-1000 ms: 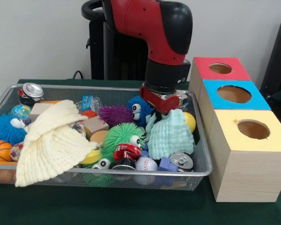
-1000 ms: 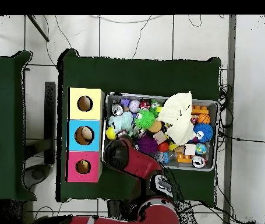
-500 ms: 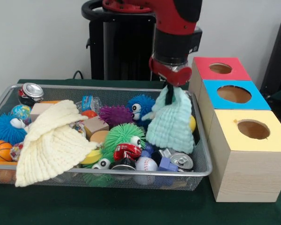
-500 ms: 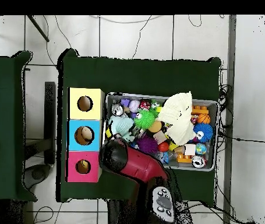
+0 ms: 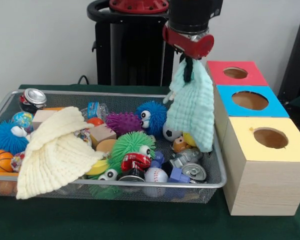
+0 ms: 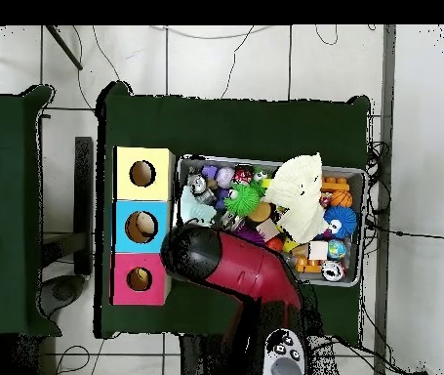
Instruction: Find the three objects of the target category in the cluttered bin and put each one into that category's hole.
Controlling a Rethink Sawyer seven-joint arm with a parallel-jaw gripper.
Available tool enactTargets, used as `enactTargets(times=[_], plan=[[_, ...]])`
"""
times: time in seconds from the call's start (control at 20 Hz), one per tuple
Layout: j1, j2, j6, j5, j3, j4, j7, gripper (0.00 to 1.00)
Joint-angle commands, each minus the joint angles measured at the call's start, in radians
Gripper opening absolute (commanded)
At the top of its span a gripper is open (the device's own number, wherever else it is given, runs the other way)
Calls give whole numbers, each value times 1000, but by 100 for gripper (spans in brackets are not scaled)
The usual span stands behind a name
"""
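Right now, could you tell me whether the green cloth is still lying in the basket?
No: it hangs lifted from the pincer, the green cloth above the basket.

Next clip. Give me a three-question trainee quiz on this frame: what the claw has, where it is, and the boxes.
1. True or false: the claw is shut on the mint cloth, which hangs above the wire bin.
2. Multiple choice: which box stands nearest the front camera? A) red box B) blue box C) yellow box
3. Fill in: the cream cloth lies draped over the toys at the bin's ____ end in the front view.

Key:
1. True.
2. C, the yellow box; the blue box is in the middle and the red box farthest.
3. Left.
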Motion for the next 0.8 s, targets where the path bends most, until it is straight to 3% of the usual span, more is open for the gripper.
enactTargets(times=[0.05,0.25,0.8], plan=[[-89,-56,183,-104,13,-175,-98,0],[-166,-73,230,-161,55,-207,-189,0],[-281,-45,120,-231,172,-170,-200,0]])
